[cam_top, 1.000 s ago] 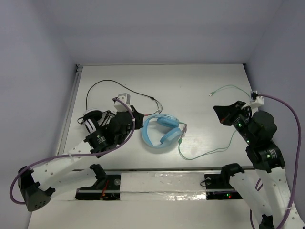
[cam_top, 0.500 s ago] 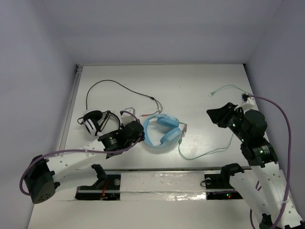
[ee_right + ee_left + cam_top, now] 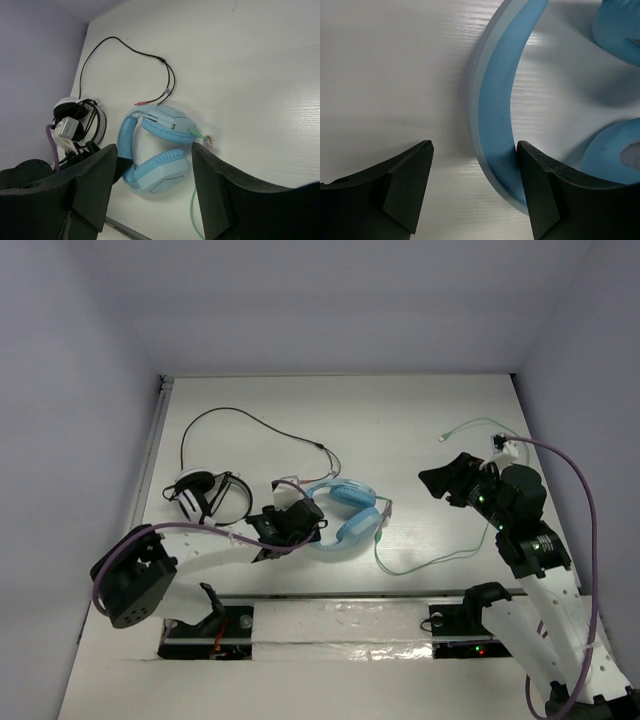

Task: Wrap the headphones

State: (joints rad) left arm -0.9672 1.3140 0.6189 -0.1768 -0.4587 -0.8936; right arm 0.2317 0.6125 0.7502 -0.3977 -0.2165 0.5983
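Your left gripper (image 3: 472,149) has its jaws apart astride the wide band of the light blue headphones (image 3: 345,512). One finger sits outside the band over the bare table (image 3: 400,405), and the other is just inside, close against the band's inner face. The headphones lie flat near the middle of the table, and their pale green cable (image 3: 432,560) runs loose across the surface toward your right arm. Your right gripper (image 3: 442,478) hangs with its fingers spread, well apart from the headphones. The black-and-white headphones (image 3: 200,495) lie off to the left.
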